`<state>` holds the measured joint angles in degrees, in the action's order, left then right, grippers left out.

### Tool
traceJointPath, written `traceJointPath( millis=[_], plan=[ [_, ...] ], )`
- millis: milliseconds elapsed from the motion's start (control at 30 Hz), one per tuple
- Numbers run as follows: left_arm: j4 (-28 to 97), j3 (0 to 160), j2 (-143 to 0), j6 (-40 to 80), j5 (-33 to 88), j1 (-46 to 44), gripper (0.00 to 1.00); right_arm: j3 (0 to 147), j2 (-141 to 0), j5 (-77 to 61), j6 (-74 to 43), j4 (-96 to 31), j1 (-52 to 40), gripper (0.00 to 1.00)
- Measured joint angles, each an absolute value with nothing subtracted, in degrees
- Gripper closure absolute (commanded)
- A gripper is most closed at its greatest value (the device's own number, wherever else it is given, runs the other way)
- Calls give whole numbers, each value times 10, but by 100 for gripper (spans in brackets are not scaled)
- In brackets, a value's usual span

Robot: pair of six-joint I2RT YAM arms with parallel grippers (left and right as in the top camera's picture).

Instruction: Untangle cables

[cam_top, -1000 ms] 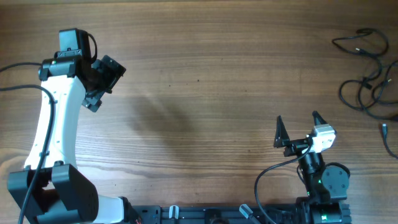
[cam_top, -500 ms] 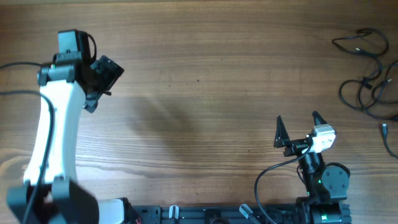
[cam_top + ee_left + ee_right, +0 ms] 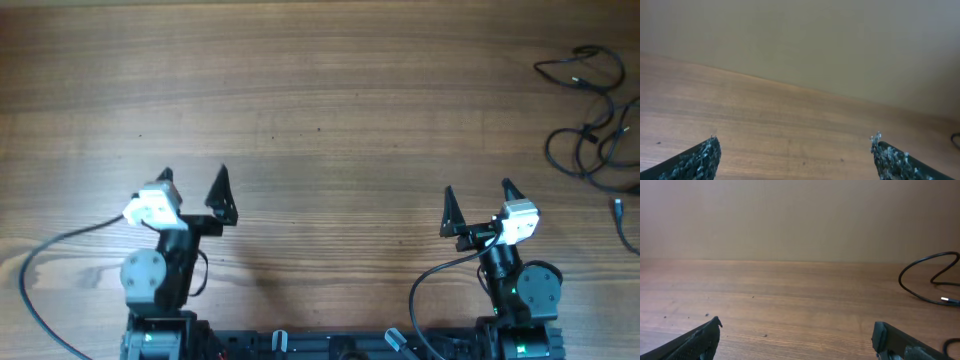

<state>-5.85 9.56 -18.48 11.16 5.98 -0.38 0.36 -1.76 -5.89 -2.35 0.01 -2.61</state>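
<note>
Overhead, your left gripper (image 3: pixel 194 172) sits at 9 o'clock of the picture, its two dark pointed fingers (image 3: pixel 221 188) spread wide, aimed at 12 o'clock, with nothing between them. Your right gripper (image 3: pixel 477 187) sits at 3 o'clock, posed the same way: jaws wide apart, pointing to 12 o'clock, holding nothing. Each gripper stands above its own folded arm at the 6 o'clock edge, and a thick black arm wire (image 3: pixel 40 262) loops out beside the left base.

From your left wrist, the left gripper (image 3: pixel 795 139) shows only its rough, speckled fingertips (image 3: pixel 695 159) in the two lower corners, with bare brown wooden tabletop (image 3: pixel 790 115) between them and a plain beige wall (image 3: pixel 800 40) behind. A small dark mark sits at the 3 o'clock edge; you cannot tell what it is.

From your right wrist, the right gripper (image 3: pixel 797 323) is just as wide, with bare wood in the gap. At 3 o'clock of that view, one black loop with a pale plug end (image 3: pixel 943 299) lies flat on the wood.

The thin black flexible cables (image 3: pixel 589 128) lie at 2 o'clock from your right gripper, well apart from it, bunched in loose loops at the table's right edge, some strands running out of the picture. They are on the wooden tabletop (image 3: pixel 330 100), touched by neither gripper.
</note>
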Motion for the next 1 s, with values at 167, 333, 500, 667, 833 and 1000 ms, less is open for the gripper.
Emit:
traceJointPath(
  millis=[167, 333, 500, 667, 833, 1000],
  plan=[
    [-61, 26, -75, 76, 59, -5, 0, 4, -18, -59, -23, 0, -26, 0],
    [8, 7, -21, 75, 48, -18, 0, 4, -18, -59, -23, 0, -26, 0],
    [38, 6, -8, 75, 43, -18, 0, 4, -18, -59, -23, 0, -26, 0],
    [38, 6, -8, 75, 43, -18, 0, 4, -18, -59, -23, 0, -26, 0],
    [38, 6, -8, 75, 43, -18, 0, 4, -18, -59, -23, 0, -26, 0],
    [38, 6, -8, 75, 43, -18, 0, 4, -18, -59, -23, 0, -26, 0]
  ],
)
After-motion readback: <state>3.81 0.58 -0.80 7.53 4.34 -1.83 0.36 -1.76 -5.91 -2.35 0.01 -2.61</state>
